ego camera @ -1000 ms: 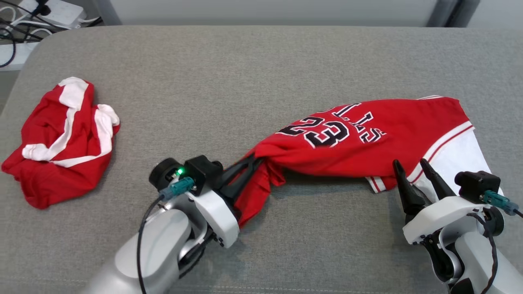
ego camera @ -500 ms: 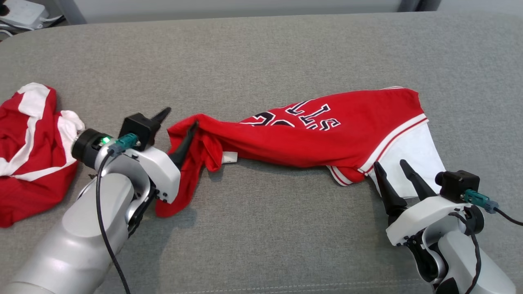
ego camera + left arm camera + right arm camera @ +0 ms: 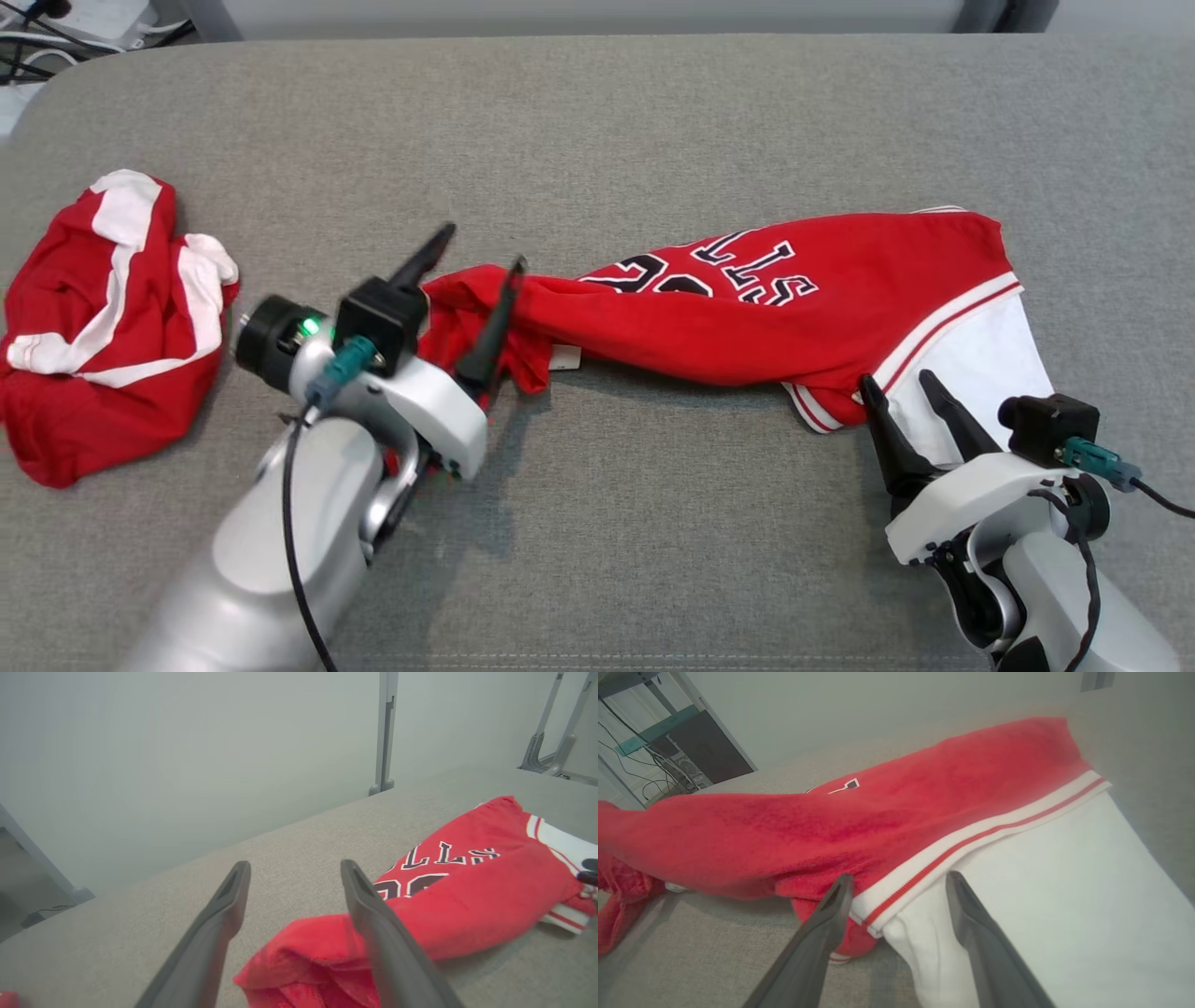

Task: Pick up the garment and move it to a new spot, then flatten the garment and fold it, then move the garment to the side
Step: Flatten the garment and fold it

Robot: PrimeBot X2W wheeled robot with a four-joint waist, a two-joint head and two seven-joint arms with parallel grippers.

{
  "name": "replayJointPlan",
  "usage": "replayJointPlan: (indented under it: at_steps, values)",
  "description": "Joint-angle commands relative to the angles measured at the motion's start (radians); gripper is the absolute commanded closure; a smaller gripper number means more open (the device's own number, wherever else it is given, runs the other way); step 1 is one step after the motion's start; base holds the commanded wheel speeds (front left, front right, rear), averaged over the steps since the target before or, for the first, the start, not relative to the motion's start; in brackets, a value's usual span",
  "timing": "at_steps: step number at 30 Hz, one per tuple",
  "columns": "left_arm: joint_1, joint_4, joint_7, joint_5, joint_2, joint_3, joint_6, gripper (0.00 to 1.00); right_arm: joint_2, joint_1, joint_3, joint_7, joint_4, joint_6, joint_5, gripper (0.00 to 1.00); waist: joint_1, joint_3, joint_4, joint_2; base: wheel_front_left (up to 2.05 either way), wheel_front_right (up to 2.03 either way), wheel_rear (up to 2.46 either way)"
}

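Where the red jersey [image 3: 794,308] lies pulled out long across the grey padded surface [image 3: 597,121], from a bunched end near the middle to a white panel with red-and-white striped trim at the right, the left gripper [image 3: 483,245] stands over that bunched end with its two dark fingers spread wide and nothing clamped between them. The cloth sits loose beneath; in the left wrist view one finger crosses in front of the red folds, though whether it touches them I cannot tell. The right gripper [image 3: 895,376] is likewise spread, fingertips over the striped trim and white panel at the jersey's near right corner, gripping nothing. A small white tag [image 3: 565,357] pokes out beside the bunch. Well apart at the far left lies a second crumpled red-and-white garment [image 3: 103,327], and cables [image 3: 28,39] show beyond the surface's far left corner. Black, white-edged letters on the jersey read "LLS", tilted in the head view; the digits beside them are partly folded under.
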Motion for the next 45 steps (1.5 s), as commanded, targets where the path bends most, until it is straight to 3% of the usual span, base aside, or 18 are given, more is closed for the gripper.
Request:
replayJointPlan:
  at_steps: [1, 9, 17, 35, 37, 39, 40, 45]
  values:
    - [0.035, -0.049, -0.010, 0.024, 0.009, 0.036, -0.015, 0.00, 0.003, -0.007, 0.014, -0.013, -0.018, 0.004, 0.010, 0.00, 0.0000, -0.012, 0.021, 0.0000, 0.00, 0.00, 0.00]
    - [0.168, -0.028, -0.010, 0.077, -0.057, 0.009, -0.048, 0.00, 0.005, -0.002, 0.031, -0.014, -0.001, 0.004, 0.018, 0.00, 0.0000, -0.047, 0.043, 0.0000, 0.00, 0.00, 0.00]
    - [0.170, 0.065, -0.010, 0.113, -0.098, 0.030, -0.056, 0.00, -0.001, -0.017, 0.044, -0.014, -0.003, 0.004, 0.022, 0.00, 0.0000, -0.036, -0.015, 0.0000, 0.00, 0.00, 0.00]
    - [0.116, 0.216, -0.010, 0.164, -0.093, 0.156, -0.012, 0.00, 0.009, -0.029, 0.023, -0.015, -0.021, 0.004, 0.002, 0.00, 0.0000, 0.005, -0.112, 0.0000, 0.00, 0.00, 0.00]
    - [0.110, 0.215, -0.010, 0.165, -0.096, 0.166, -0.018, 0.17, 0.009, -0.028, 0.021, -0.015, -0.022, 0.004, 0.001, 0.00, 0.0000, 0.005, -0.115, 0.0000, 0.00, 0.00, 0.00]
    - [0.107, 0.205, -0.010, 0.166, -0.098, 0.177, -0.029, 0.91, 0.008, -0.027, 0.018, -0.015, -0.021, 0.004, -0.001, 0.00, 0.0000, 0.004, -0.116, 0.0000, 0.00, 0.00, 0.00]
    - [0.108, 0.202, -0.010, 0.167, -0.099, 0.181, -0.035, 1.00, 0.007, -0.026, 0.016, -0.015, -0.021, 0.004, -0.002, 0.00, 0.0000, 0.003, -0.116, 0.0000, 0.00, 0.00, 0.00]
    - [0.113, 0.193, -0.010, 0.163, -0.100, 0.205, -0.076, 1.00, 0.003, -0.014, -0.004, -0.015, -0.018, 0.004, 0.000, 0.00, 0.0000, -0.017, -0.092, 0.0000, 0.00, 0.00, 0.00]
